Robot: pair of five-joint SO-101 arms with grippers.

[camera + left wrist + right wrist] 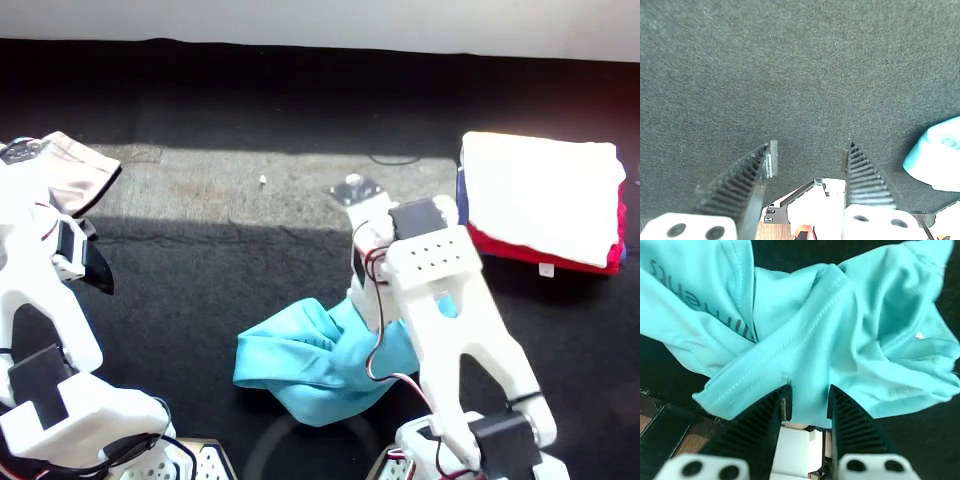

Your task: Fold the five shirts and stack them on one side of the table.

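So the teal shirt (300, 360) is a crumpled heap near the front edge of the desk (200, 280), roughly mid-way along it, not folded at all. The right arm (440, 290) sits right over its right-hand side. From the right wrist view, the right claw (807, 400) is part open and opening above a stitched fold of the teal shirt (815, 330), with no cloth pinched between the two ridged jaws and the shirt bunched up beyond them.

Over at the right edge, towards the far side, there's the folded stack (540, 195): white on top, a red layer (540, 258) under it and a sliver of blue (461, 190) poking out at the side. Can't honestly tell how many shirts are in there from this angle.

One more pale pinkish shirt (80, 170) lies at the far left corner, partly under the left arm (40, 300).

The left claw (810, 160) is spread wide with nothing in it, hanging over bare dark desk on the left side, with a bit of the teal shirt (937, 155) showing off to one side of it.
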